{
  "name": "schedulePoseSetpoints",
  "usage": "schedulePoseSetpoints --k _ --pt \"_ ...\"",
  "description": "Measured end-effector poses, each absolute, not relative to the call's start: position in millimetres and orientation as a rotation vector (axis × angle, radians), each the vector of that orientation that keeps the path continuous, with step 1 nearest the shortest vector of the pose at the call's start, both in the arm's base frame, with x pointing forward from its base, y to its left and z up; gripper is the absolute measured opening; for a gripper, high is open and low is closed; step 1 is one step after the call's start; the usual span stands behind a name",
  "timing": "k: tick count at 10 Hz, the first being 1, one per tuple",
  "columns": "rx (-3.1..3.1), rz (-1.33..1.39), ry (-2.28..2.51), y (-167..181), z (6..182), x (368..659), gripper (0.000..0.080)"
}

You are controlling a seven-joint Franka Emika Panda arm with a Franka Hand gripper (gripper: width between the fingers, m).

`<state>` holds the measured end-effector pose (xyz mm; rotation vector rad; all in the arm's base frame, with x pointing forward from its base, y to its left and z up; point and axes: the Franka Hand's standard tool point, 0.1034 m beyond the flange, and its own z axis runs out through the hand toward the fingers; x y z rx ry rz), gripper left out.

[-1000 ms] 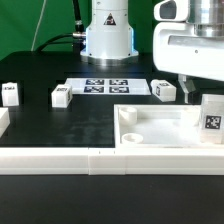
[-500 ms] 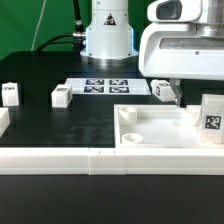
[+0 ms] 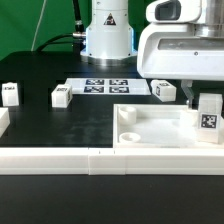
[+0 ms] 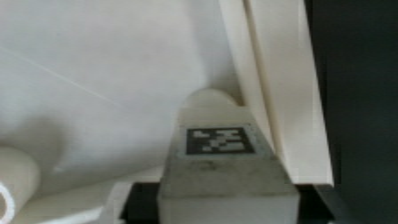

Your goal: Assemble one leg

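The leg (image 3: 208, 113) stands upright between the closed fingers of the pincer (image 4: 217, 190), tag outward, directly below the wrist and over the white panel (image 3: 150, 128), apparently so it can be seated in that panel's corner nearby.

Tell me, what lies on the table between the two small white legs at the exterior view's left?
Nothing: in the exterior view, only bare black table shows between the leftmost leg and the second leg.
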<state>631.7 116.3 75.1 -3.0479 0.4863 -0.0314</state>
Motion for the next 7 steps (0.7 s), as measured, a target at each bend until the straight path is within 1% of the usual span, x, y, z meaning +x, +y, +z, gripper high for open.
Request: schedulePoseSetpoints --k 7 --pt "-2.560 0.025 1.593 114.5 74.2 633.7 0.0290"
